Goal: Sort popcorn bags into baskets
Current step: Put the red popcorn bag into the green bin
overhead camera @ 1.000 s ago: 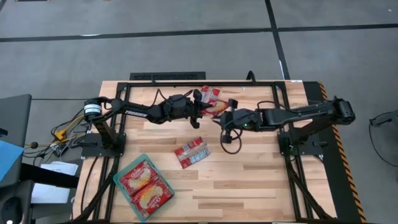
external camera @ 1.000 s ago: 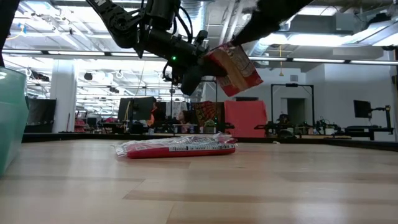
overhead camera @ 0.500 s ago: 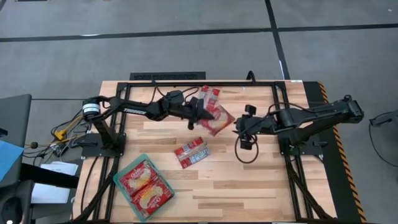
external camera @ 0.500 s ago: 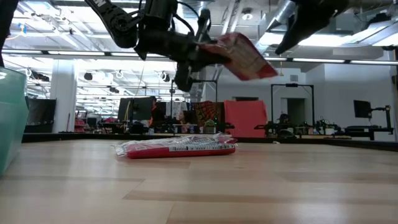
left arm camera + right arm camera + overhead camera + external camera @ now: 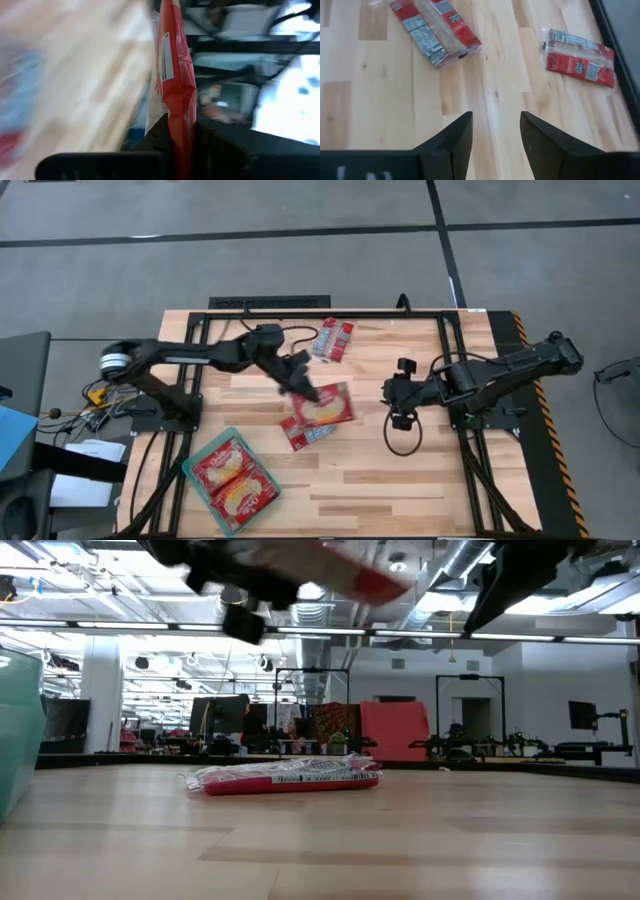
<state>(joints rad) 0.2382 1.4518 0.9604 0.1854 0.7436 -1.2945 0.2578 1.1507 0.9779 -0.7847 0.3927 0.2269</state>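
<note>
My left gripper [image 5: 303, 390] is shut on a squarish red popcorn bag [image 5: 328, 403] with a yellow-cream picture, held in the air over the table's middle. The bag shows edge-on in the left wrist view [image 5: 172, 75]. A narrow red bag [image 5: 303, 432] lies flat on the table just below it and also shows in the low view [image 5: 285, 778]. Another narrow bag [image 5: 333, 340] lies near the far edge. The teal basket [image 5: 190, 470] at the near left holds two squarish bags [image 5: 232, 480]. My right gripper [image 5: 397, 393] is open and empty, right of the held bag. My left gripper pinches the squarish bag by its edge nearest the table's left [image 5: 308, 394] between its two fingers [image 5: 156, 134]. The fingers come slanting from the table's far left. The bag juts out beyond the fingers, lifted clear of the table, above the narrow bag.
The right wrist view shows both narrow bags [image 5: 435, 25] [image 5: 577, 57] on bare wood ahead of my right gripper [image 5: 495, 132]. The basket's wall [image 5: 15, 730] stands at the low view's left edge. Black frame rails [image 5: 330, 305] run along the far edge.
My right gripper has come away from the squarish bag and drawn back toward the table's right edge. My left gripper has carried the bag toward the near edge and a little left, toward the basket. The bag has turned from tilted to flatter, now over the narrow bag.
</note>
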